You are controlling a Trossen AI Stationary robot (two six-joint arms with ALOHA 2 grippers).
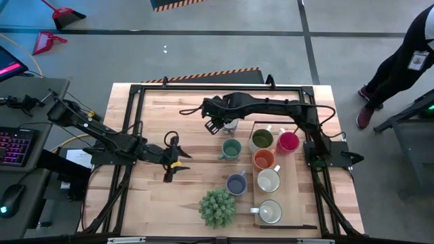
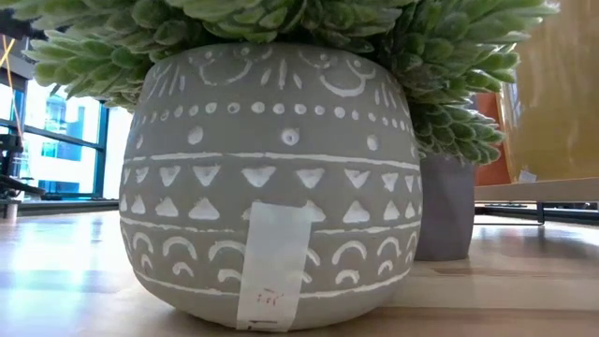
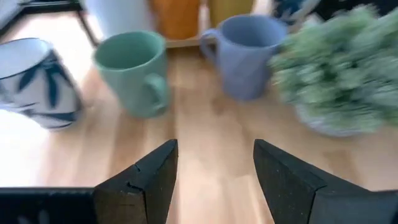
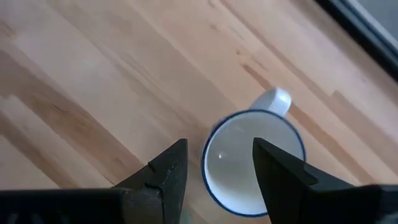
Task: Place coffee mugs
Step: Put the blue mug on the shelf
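Note:
A white mug with a blue rim [image 4: 255, 163] stands upright on the table, seen from above, handle [image 4: 277, 99] pointing away. My right gripper [image 4: 217, 163] hovers open above it, at the table's far middle [image 1: 215, 125]. My left gripper [image 3: 214, 168] is open and high over the table at the left [image 1: 178, 158], facing the green mug [image 3: 130, 71], the blue-grey mug [image 3: 249, 53] and the white mug with blue leaves [image 3: 34, 81]. Olive [image 1: 262, 139], red [image 1: 288, 142], orange [image 1: 264, 160] and two white mugs [image 1: 268, 180] [image 1: 270, 211] stand on a wooden board [image 1: 290, 193].
A spiky green plant in a patterned grey pot [image 1: 218, 207] stands near the front edge and fills the low view [image 2: 271, 187]. A black frame [image 1: 135, 91] runs round the table's edges. A person stands beyond the table's far right corner [image 1: 400, 61].

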